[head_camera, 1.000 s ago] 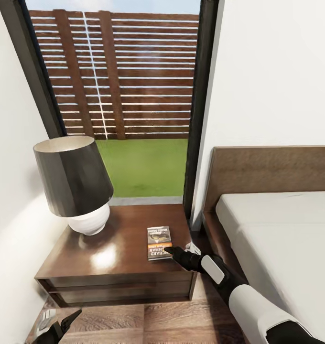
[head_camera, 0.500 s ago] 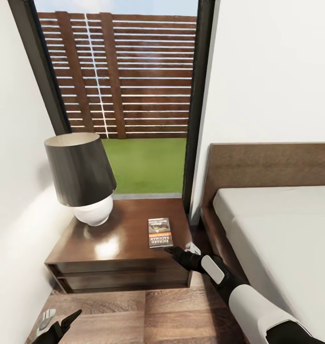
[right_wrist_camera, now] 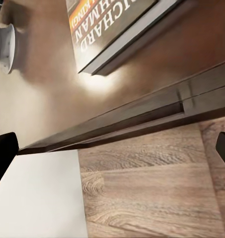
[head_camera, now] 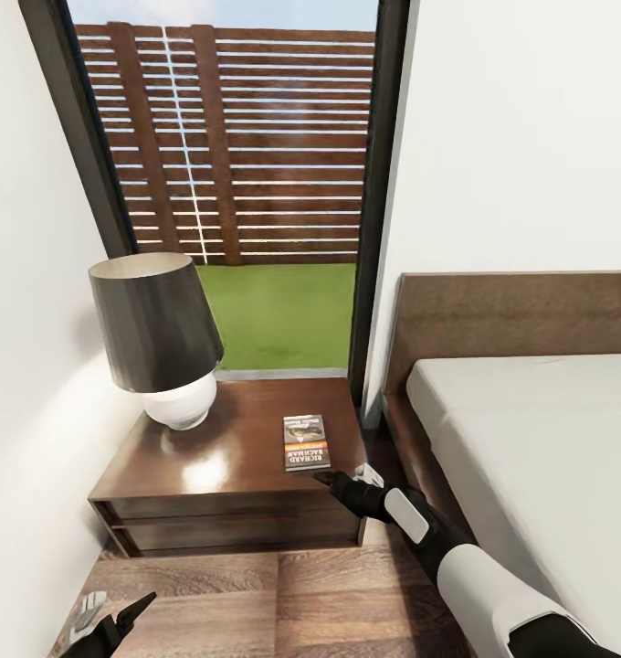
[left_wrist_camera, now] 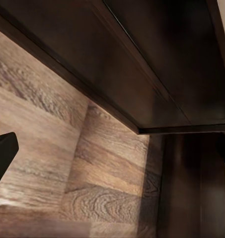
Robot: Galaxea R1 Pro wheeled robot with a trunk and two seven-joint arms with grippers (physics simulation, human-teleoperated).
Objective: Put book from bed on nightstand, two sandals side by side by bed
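**Book lying on nightstand, both grippers empty**

White-walled bedroom w/ wood-plank floor (head_camera: 283, 594); tall dark-framed window (head_camera: 228, 183) behind the nightstand looks out on grass and a slatted brown fence.

Nightstand (head_camera: 228, 475): glossy dark-brown, two wide drawers, set between the left wall and the bed (head_camera: 530, 439). Bed has a brown headboard and plain pale mattress, just to the nightstand's right.

Lamp (head_camera: 160, 338) w/ dark shade and white ribbed base stands on the nightstand's rear left part.

Book (head_camera: 305, 442) lies flat on the nightstand top, near its front right corner, cover up. Orange band across the cover, white lettering below it; right wrist view reads "RICHARD" and part of "...HMAN", plus "...KING" on the orange band (right_wrist_camera: 112, 25). Nothing touches it.

Right gripper (head_camera: 347, 477) hovers just off the nightstand's front right edge, a little short of the book, fingers spread, holding nothing. Right wrist cam shows both dark fingertips (right_wrist_camera: 3, 153) wide apart over the nightstand's front edge.

Left gripper (head_camera: 110, 617) hangs low over the floor, before the nightstand's front left corner, fingers parted, empty. Left wrist cam looks at the nightstand's drawer fronts and floorboards.
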